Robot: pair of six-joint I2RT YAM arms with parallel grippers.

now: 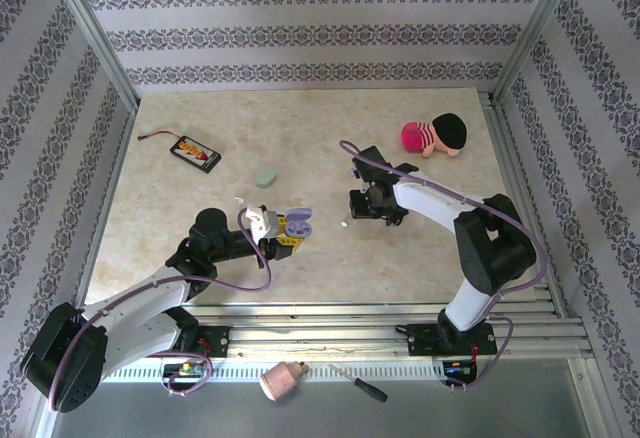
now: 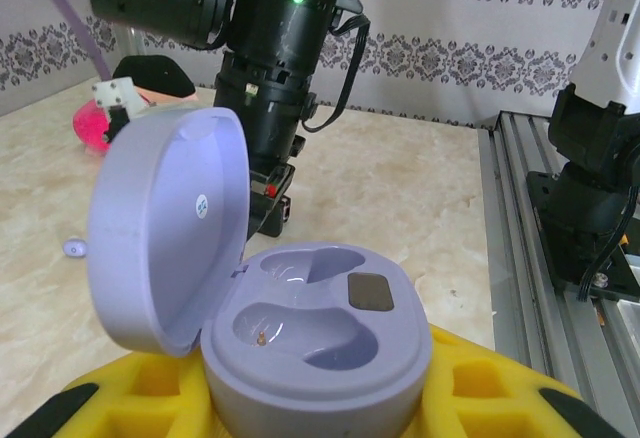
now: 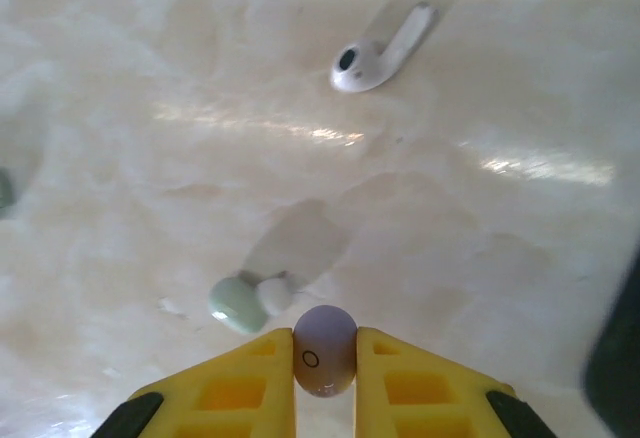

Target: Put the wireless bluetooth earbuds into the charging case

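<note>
My left gripper [image 1: 276, 228] is shut on the open lilac charging case [image 2: 320, 333], with yellow fingers [image 2: 485, 388] on both sides of its base. The lid [image 2: 170, 233] stands up at the back and both wells are bare. The right gripper [image 3: 324, 363] is shut on a lilac earbud [image 3: 324, 348], just above the table. A mint-green earbud [image 3: 238, 301] lies right beside its left finger. A white stemmed earbud [image 3: 383, 50] lies farther off. Another lilac earbud [image 2: 74, 248] lies on the table right of the case and farther back. The right gripper [image 1: 370, 206] hovers right of the case [image 1: 298, 224].
A closed mint-green case [image 1: 266, 178] lies behind the left gripper. A black flat pack [image 1: 196, 152] sits at the back left and a pink plush toy [image 1: 435, 136] at the back right. A screwdriver [image 1: 358, 383] and a pink object [image 1: 283, 380] lie below the rail.
</note>
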